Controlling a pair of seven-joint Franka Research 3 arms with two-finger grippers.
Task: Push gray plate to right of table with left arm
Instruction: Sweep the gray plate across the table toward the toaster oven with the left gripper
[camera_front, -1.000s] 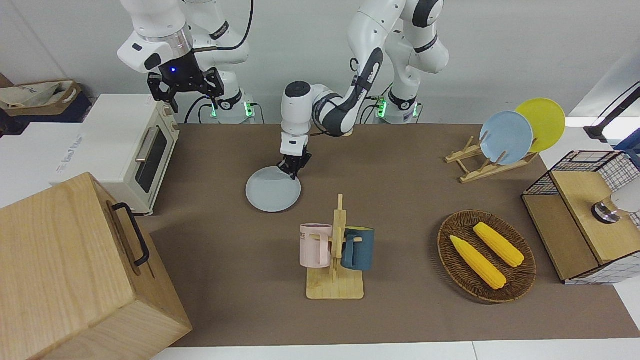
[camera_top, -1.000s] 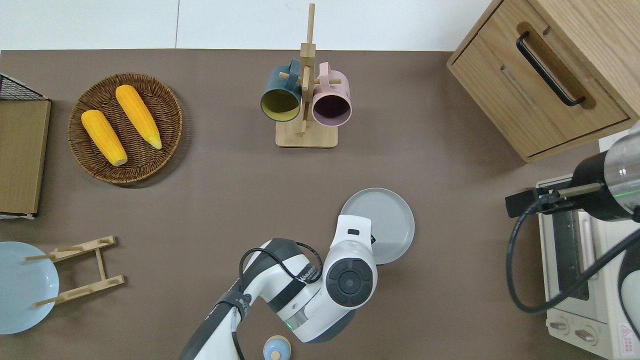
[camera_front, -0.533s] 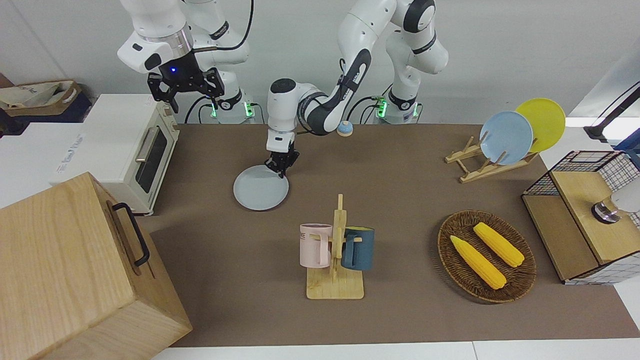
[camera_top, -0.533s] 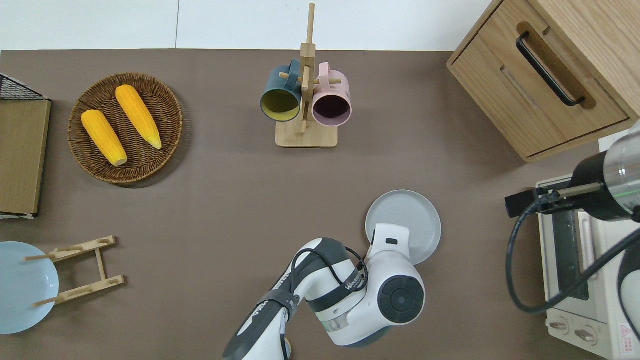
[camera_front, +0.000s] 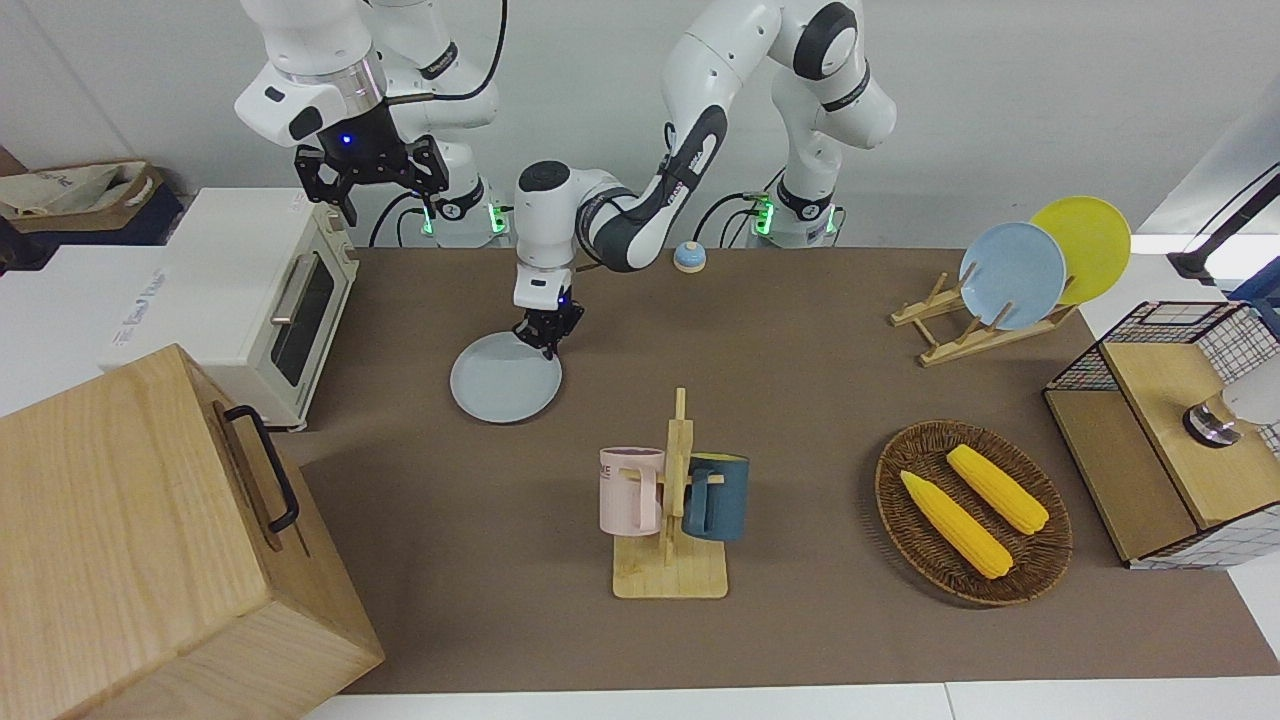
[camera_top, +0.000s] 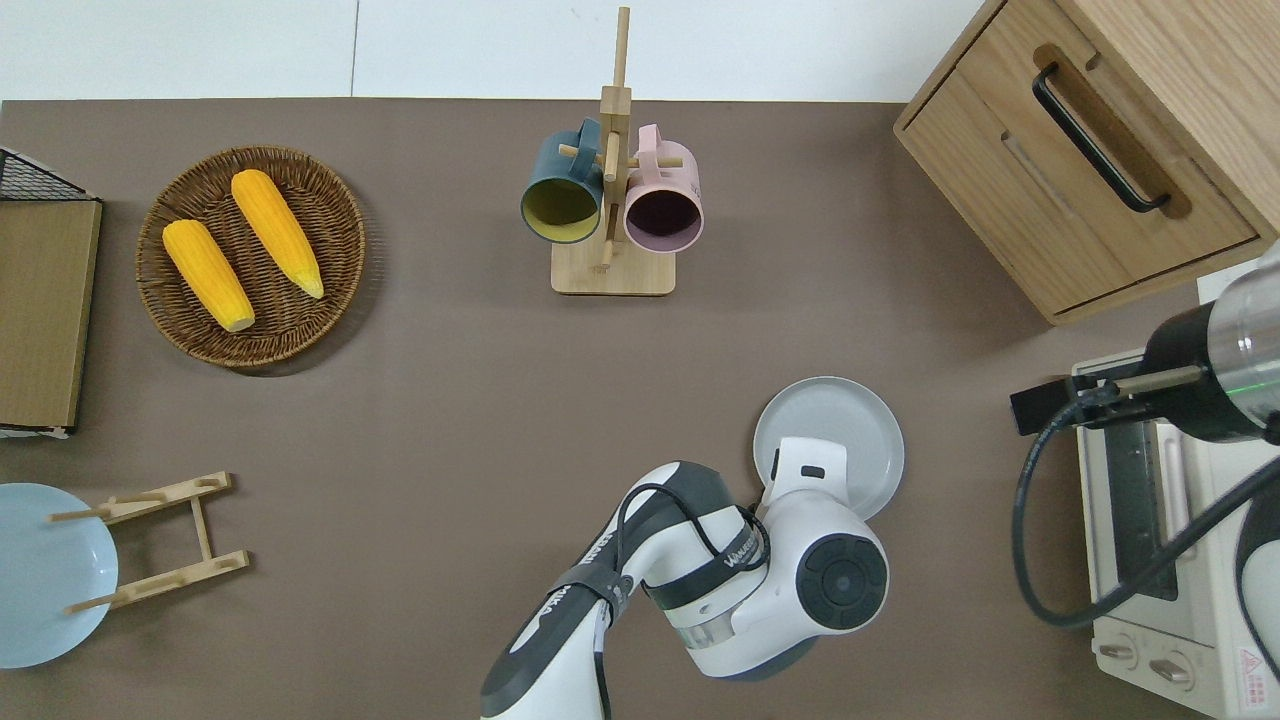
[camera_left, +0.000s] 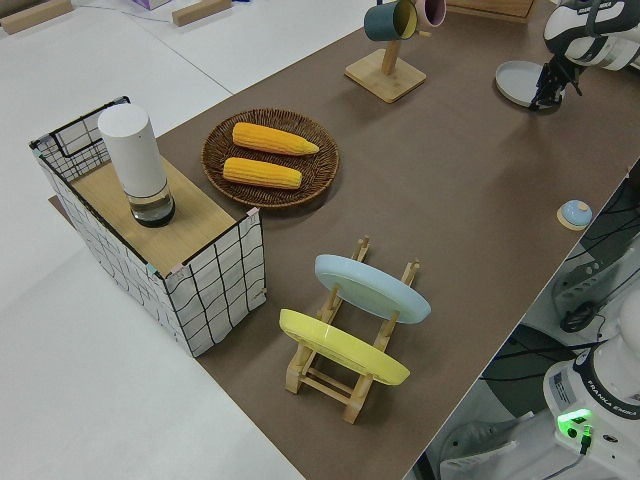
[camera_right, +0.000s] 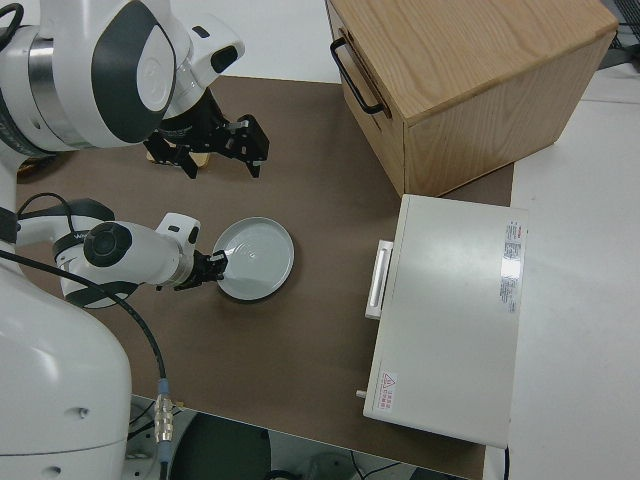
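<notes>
Overhead view shows the round, shallow, pale bluish-gray plate (camera_top: 845, 425) lying flat on the long table with a dark brown matte surface (camera_top: 450, 400), toward the right arm's end, between the wooden mug stand (camera_top: 612, 200) and the white toaster oven (camera_top: 1160, 560), and nearer to the robots than the stand. The white jointed left arm (camera_top: 740, 585) reaches across the table, and its small black left gripper (camera_front: 546, 335) points down with its tips on the plate's rim at the edge nearest the robots. Its fingers sit close together, but whether they are clenched or slightly parted cannot be told. The plate rests well apart from the light wooden cabinet with a black handle (camera_front: 150, 540).

Front view also shows 2 mugs on the stand, 1 pink (camera_front: 630, 490) and 1 dark teal (camera_front: 715, 497). A round woven basket (camera_front: 972, 512) holds 2 yellow corn cobs (camera_front: 955, 524) toward the left arm's end, near a wooden rack (camera_front: 965, 330) carrying a sky-blue plate (camera_front: 1012, 275) and a yellow plate (camera_front: 1085, 245). The right gripper (camera_front: 367, 180) is parked with its fingers spread apart.
</notes>
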